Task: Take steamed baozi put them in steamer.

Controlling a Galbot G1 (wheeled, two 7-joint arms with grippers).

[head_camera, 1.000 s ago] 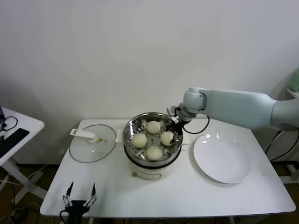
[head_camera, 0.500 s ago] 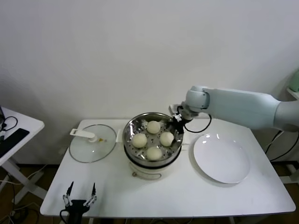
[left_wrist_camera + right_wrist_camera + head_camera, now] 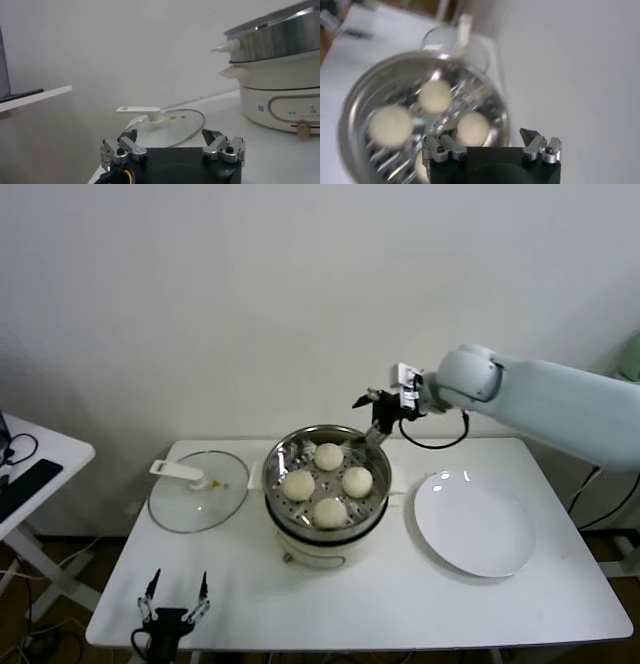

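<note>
The right end effector (image 3: 372, 410) has lifted clear, open and empty; four baozi (image 3: 329, 456) sit in the steamer (image 3: 283, 454), loading apparently finished.

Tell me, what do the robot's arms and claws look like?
The right arm is a fat, smooth, pale blue-grey tube with a looping black cable. Both the right gripper and left gripper are black blocks with silvery metal linkages and black, pointed fingertips.

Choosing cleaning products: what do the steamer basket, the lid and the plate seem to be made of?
Steamer: apparently polished stainless steel, mirror-bright wall, perforated floor under the baozi.
Lid: apparently clear glass, table showing through; white handle, probably plastic.
Plate: glossy white, with highlights; ceramic or melamine, can't tell.
</note>
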